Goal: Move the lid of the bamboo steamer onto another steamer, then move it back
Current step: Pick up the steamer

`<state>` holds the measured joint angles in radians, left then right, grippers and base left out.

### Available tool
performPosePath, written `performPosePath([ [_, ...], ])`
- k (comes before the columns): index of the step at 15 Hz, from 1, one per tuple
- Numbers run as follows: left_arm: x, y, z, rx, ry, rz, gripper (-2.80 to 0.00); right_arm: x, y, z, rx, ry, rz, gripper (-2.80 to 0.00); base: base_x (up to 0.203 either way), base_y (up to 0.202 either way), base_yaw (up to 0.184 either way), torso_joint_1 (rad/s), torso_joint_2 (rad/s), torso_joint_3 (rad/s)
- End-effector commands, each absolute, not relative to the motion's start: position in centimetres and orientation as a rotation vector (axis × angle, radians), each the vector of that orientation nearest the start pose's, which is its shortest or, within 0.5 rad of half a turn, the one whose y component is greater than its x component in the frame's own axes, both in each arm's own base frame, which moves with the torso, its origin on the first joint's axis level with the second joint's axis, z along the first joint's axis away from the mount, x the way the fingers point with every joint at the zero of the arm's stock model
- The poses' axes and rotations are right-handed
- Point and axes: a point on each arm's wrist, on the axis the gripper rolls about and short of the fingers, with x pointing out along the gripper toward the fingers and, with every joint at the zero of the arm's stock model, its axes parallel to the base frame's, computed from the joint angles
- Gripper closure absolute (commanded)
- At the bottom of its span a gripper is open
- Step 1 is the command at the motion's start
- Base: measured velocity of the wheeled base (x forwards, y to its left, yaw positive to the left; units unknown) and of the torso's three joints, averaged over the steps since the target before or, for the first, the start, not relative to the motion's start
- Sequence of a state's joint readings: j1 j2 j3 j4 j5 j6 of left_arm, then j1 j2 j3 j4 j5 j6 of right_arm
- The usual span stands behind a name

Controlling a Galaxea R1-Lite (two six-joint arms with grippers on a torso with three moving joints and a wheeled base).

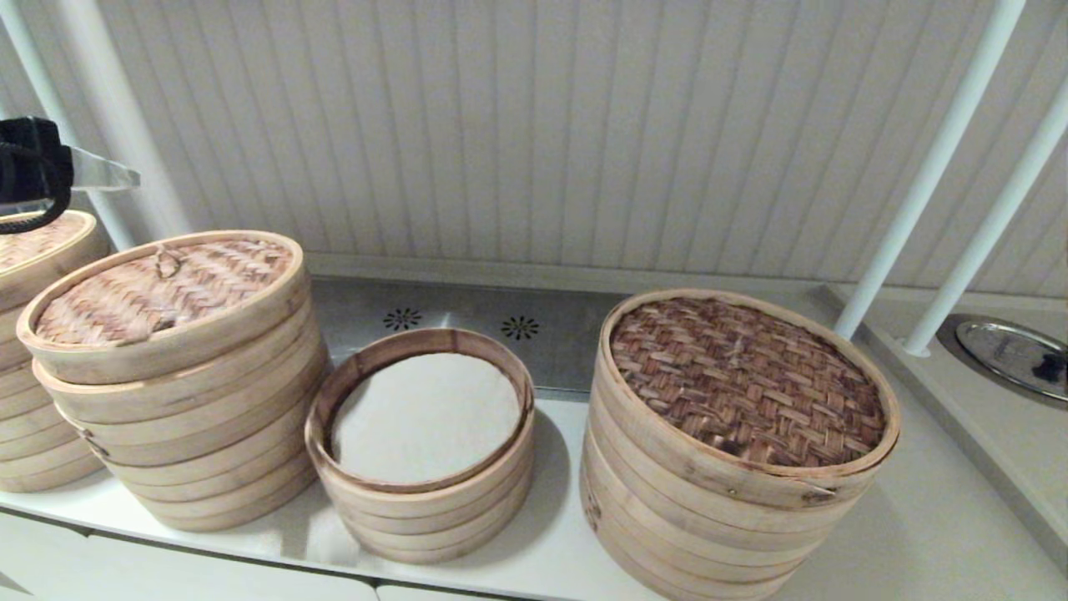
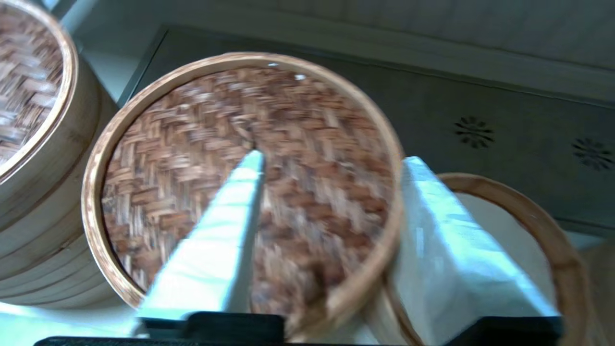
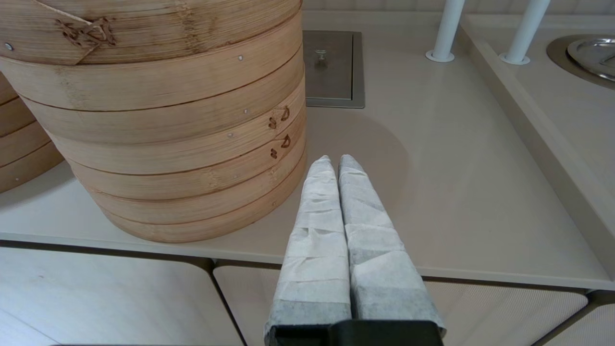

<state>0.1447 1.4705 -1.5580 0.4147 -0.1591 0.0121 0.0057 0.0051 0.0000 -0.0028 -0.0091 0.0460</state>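
The bamboo steamer lid (image 1: 158, 292), reddish-brown weave in a pale rim with a small loop, lies flat on top of another steamer (image 1: 209, 417), the medium stack of pale rings at the left. That stack's own woven top does not show. My left gripper (image 1: 125, 179) hangs raised above and to the left of the lid, open and holding nothing. In the left wrist view the gripper (image 2: 335, 157) has one finger over the lid's (image 2: 192, 168) weave and the other past its rim. My right gripper (image 3: 334, 158) is shut and empty, low by the counter's front edge.
The narrowest steamer (image 1: 421, 509) stands uncovered in the middle with white lining inside. The widest stack (image 1: 734, 384) with dark-brown weave is at the right. Another stack (image 1: 33, 275) stands at the far left. White poles (image 1: 926, 175) and a metal dish (image 1: 1010, 351) are at the far right.
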Motion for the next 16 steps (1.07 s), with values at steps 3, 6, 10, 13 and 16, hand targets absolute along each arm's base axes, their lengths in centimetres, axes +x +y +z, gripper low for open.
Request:
performPosePath([
  [3, 16.3, 1.6, 37.9, -0.013, 0.2, -0.041, 0.0, -2.2, 0.0, 7.5, 0.046, 0.005, -0.003, 0.0, 0.0, 0.0, 0.0, 0.0, 0.0, 0.0],
  [6, 9.1, 0.7, 37.8, -0.021, 0.107, -0.046, 0.0, -2.2, 0.0, 7.5, 0.046, 0.005, -0.003, 0.0, 0.0, 0.0, 0.0, 0.0, 0.0, 0.0],
  [10, -1.3, -0.6, 34.4, -0.029, 0.004, -0.07, 0.0, -2.2, 0.0, 7.5, 0.046, 0.005, -0.003, 0.0, 0.0, 0.0, 0.0, 0.0, 0.0, 0.0],
  [13, -4.3, -0.9, 29.0, -0.055, 0.117, -0.079, 0.0, -2.2, 0.0, 7.5, 0.046, 0.005, -0.003, 0.0, 0.0, 0.0, 0.0, 0.0, 0.0, 0.0],
  [16, -5.8, -1.1, 25.3, -0.094, 0.161, -0.077, 0.0, -2.2, 0.0, 7.5, 0.046, 0.005, -0.003, 0.0, 0.0, 0.0, 0.0, 0.0, 0.0, 0.0],
])
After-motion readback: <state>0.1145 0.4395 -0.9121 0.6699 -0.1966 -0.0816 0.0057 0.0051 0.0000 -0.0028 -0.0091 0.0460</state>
